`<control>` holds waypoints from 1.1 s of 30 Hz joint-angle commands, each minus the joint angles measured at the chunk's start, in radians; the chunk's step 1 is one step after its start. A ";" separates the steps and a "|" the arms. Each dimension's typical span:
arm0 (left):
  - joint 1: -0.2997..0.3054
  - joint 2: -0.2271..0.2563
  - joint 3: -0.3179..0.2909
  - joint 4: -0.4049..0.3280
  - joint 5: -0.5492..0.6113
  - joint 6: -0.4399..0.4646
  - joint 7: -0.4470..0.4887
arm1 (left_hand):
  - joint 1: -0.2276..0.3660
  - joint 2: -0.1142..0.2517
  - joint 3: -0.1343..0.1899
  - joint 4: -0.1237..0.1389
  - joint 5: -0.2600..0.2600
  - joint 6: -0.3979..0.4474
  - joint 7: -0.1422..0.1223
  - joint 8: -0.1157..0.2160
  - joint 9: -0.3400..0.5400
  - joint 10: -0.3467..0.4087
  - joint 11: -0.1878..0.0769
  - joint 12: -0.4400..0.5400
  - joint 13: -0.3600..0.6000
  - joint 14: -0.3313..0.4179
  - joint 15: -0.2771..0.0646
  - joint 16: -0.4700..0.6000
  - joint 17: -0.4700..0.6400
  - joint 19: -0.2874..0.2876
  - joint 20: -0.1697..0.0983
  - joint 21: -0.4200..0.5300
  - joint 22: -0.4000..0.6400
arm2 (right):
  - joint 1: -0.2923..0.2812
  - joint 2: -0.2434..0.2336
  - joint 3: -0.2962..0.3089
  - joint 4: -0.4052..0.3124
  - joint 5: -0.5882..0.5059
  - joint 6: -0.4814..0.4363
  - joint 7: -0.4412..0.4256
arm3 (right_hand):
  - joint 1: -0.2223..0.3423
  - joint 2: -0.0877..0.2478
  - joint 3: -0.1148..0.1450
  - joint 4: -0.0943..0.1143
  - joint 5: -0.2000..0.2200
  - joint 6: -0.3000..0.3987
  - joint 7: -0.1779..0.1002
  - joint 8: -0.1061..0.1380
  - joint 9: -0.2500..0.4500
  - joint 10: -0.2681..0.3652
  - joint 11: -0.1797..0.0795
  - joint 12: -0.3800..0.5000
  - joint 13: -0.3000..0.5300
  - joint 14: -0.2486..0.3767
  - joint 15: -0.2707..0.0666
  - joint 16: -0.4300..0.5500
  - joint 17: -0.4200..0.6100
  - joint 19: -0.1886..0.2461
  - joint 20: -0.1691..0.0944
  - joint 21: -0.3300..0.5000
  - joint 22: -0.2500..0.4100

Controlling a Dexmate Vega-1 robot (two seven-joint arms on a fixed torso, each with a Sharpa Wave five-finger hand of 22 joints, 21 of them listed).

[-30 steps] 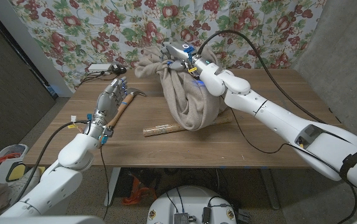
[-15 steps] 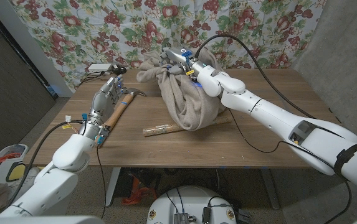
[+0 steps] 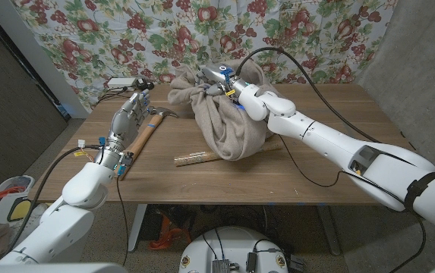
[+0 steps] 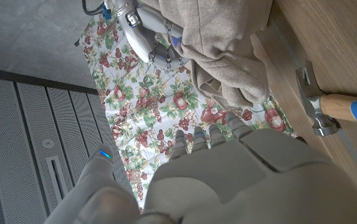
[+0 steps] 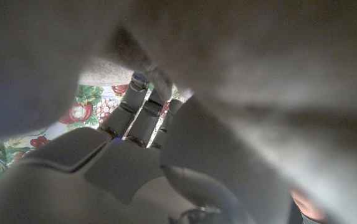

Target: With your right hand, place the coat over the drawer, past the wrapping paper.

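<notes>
The right hand (image 3: 215,78) grasps the top of the beige coat (image 3: 225,121) at the far middle of the wooden table (image 3: 316,163), its fingers clenched into a gathered knot of cloth. From that knot the coat hangs down in a heavy bundle, its lower folds resting on the tabletop. In the right wrist view the fingers (image 5: 134,109) reach up with coat fabric (image 5: 259,74) draped close over and around them — the flowered curtain (image 5: 85,109) shows through a gap.

Just in front of the coat lies a roll of wrapping paper (image 3: 196,158), its far end running under the cloth. No part of a drawer can be made out under the coat.

The left hand (image 3: 129,120) stands over the left part of the table, fingers straight and released, holding nothing. Just beside it lies a hammer (image 3: 147,130) with a wooden handle, its metal head (image 4: 312,102) pointing toward the coat. In the left wrist view the palm of the left hand (image 4: 228,180) shows in front of the hanging coat (image 4: 228,43).
</notes>
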 commanded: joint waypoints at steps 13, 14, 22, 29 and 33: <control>-0.024 0.000 0.004 0.010 -0.007 0.003 -0.043 | 0.000 0.000 -0.001 -0.002 0.003 0.004 -0.004 0.000 0.003 0.007 -0.003 0.004 0.001 -0.060 0.002 0.005 0.001 -0.004 0.004 0.001 0.003 | -0.003 -0.021 -0.014 -0.022 0.006 -0.021 0.018 | -0.004 0.008 0.048 0.035 -0.011 -0.023 -0.008 -0.014 -0.017 0.001 -0.012 -0.085 -0.096 0.033 -0.107 -0.006 0.006 -0.038 -0.122 0.038 -0.001; -0.027 0.004 0.005 0.012 -0.007 0.006 -0.048 | 0.000 0.000 -0.001 -0.002 0.003 0.003 -0.004 0.000 0.003 0.013 -0.001 0.007 0.001 -0.059 0.002 0.006 0.000 -0.004 0.004 0.001 0.003 | -0.004 -0.022 -0.016 -0.024 -0.001 -0.027 0.015 | -0.005 0.009 0.049 0.035 -0.017 -0.028 -0.007 -0.017 -0.018 -0.004 -0.015 -0.106 -0.118 0.019 -0.108 -0.015 0.003 -0.044 -0.123 0.040 -0.002; -0.042 0.002 0.011 0.023 -0.020 0.000 -0.058 | 0.000 0.000 -0.002 -0.003 0.003 0.000 -0.006 -0.001 0.003 0.013 -0.001 0.006 0.001 -0.059 0.002 0.005 0.000 -0.004 0.005 0.000 0.003 | -0.010 -0.039 -0.012 -0.061 -0.025 -0.047 0.023 | -0.047 0.016 0.042 0.048 -0.065 -0.106 -0.011 -0.049 -0.007 -0.038 0.003 -0.140 -0.111 0.000 -0.109 -0.028 0.011 -0.077 -0.109 0.050 -0.009; -0.050 0.003 0.016 0.028 -0.019 -0.002 -0.059 | -0.001 -0.001 -0.002 -0.003 0.003 0.000 -0.005 -0.001 0.003 0.013 -0.002 0.006 0.001 -0.060 0.002 0.005 0.001 -0.005 0.006 0.000 0.003 | -0.011 -0.041 -0.010 -0.066 -0.029 -0.044 0.026 | -0.098 0.020 0.018 0.067 -0.105 -0.148 -0.006 -0.065 0.000 -0.055 0.016 -0.173 -0.139 -0.028 -0.108 -0.055 -0.015 -0.093 -0.103 0.035 -0.014; -0.055 0.009 0.018 0.025 -0.022 0.009 -0.061 | -0.001 -0.001 -0.003 -0.003 0.003 0.000 -0.005 -0.001 0.003 0.013 -0.001 0.006 0.001 -0.059 0.002 0.005 0.001 -0.004 0.007 0.000 0.003 | -0.015 -0.050 -0.007 -0.087 -0.038 -0.047 0.030 | -0.113 0.024 0.007 0.070 -0.124 -0.155 -0.003 -0.070 -0.002 -0.058 0.023 -0.186 -0.153 -0.032 -0.108 -0.062 -0.023 -0.098 -0.100 0.024 -0.016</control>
